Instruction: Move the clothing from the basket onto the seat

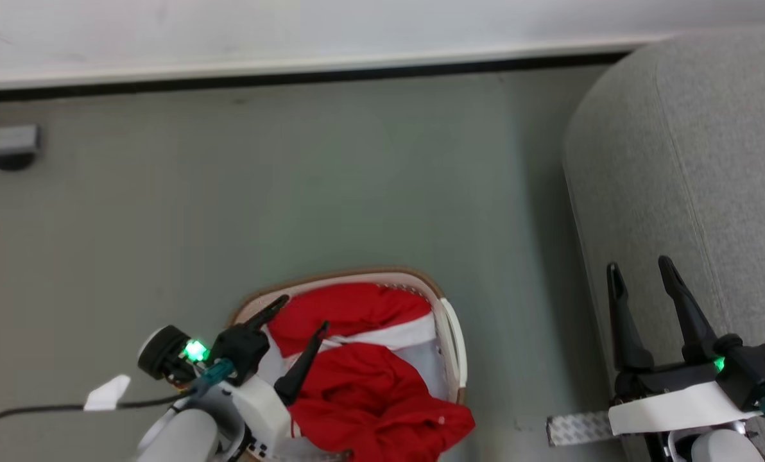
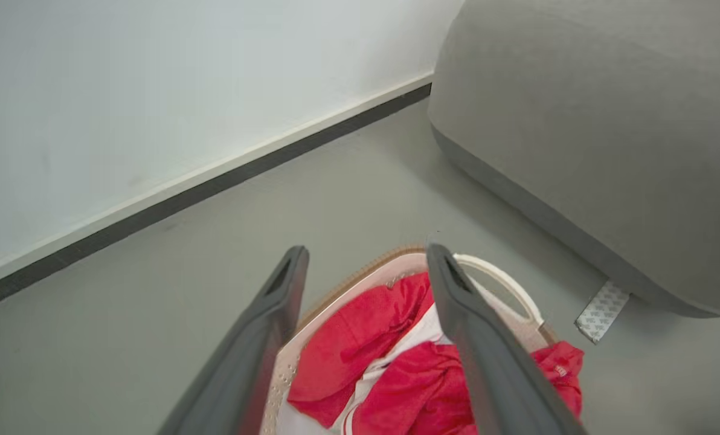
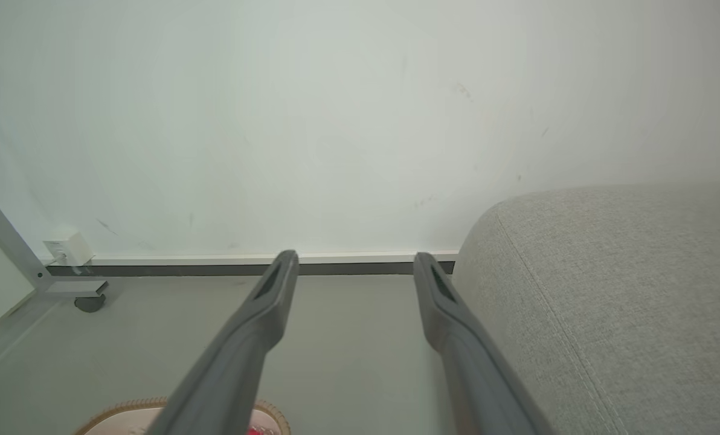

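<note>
Red clothing (image 1: 369, 385) with a white band fills the cream basket (image 1: 450, 333) on the floor at the lower middle of the head view; one fold spills over the near right rim. My left gripper (image 1: 302, 314) hovers open over the basket's left side, fingers spread above the fabric, nothing between them. In the left wrist view the clothing (image 2: 360, 344) lies in the basket (image 2: 505, 284) below the open left gripper (image 2: 366, 260). The grey seat (image 1: 703, 160) stands at the right. My right gripper (image 1: 639, 269) is open and empty at the seat's front edge; the seat (image 3: 626, 302) lies right of it (image 3: 354, 263).
A white wall with a dark skirting strip (image 1: 292, 77) runs along the far side. A grey wheeled frame leg (image 1: 4, 147) stands at the far left. A patterned tape strip (image 1: 578, 428) lies on the floor by the seat. A black cable (image 1: 36, 407) trails left.
</note>
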### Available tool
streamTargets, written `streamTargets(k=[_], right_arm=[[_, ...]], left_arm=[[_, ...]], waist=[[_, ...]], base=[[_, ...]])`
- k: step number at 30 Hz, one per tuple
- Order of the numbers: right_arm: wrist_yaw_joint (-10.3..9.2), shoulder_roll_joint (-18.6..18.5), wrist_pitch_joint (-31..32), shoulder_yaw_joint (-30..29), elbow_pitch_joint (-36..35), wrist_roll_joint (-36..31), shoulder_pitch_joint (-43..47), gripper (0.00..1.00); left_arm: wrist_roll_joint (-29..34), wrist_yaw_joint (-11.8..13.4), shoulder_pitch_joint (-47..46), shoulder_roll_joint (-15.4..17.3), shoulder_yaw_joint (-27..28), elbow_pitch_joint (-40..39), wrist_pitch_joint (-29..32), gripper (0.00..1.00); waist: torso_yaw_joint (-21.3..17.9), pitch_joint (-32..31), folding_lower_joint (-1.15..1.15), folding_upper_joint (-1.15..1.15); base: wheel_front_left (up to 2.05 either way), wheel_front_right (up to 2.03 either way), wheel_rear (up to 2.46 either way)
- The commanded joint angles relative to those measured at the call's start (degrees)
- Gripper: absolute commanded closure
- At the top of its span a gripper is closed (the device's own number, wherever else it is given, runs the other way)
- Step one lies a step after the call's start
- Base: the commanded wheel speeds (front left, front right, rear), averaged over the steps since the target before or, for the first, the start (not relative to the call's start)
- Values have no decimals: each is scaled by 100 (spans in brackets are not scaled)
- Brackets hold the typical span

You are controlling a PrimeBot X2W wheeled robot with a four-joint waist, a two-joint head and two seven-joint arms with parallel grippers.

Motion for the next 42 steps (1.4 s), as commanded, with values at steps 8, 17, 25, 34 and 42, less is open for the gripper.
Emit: streamTargets(k=[8,17,25,34,42], right_arm=[[-12,-4,2,157,-278,351,-254,0],[-12,-5,2,372,-530,622,-384,0],[-12,-3,3,509,-755,859,-475,0],[-12,-4,2,619,-946,1104,-601,0],[-12,-5,2,604,-1055,1156,-636,0]], left_arm=[[655,155,-712,-11,-561,1187,550,0],[1072,135,-1154,127,-1003,1871,1097,0],[1242,147,-1558,390,-1102,2026,1276,0],[1317,125,-1945,735,-1198,1977,1377,0],[1143,111,-2155,789,-1171,2011,1318,100]], waist=[[-716,1079,-1,0],[-1047,1696,-1,0],[-1200,2274,-1,0],[-1314,2941,-1,0],[-1332,3281,-1,0]], base=[[0,0,0],[0,0,0],[0,0,0],[0,0,0],[0,0,0]])
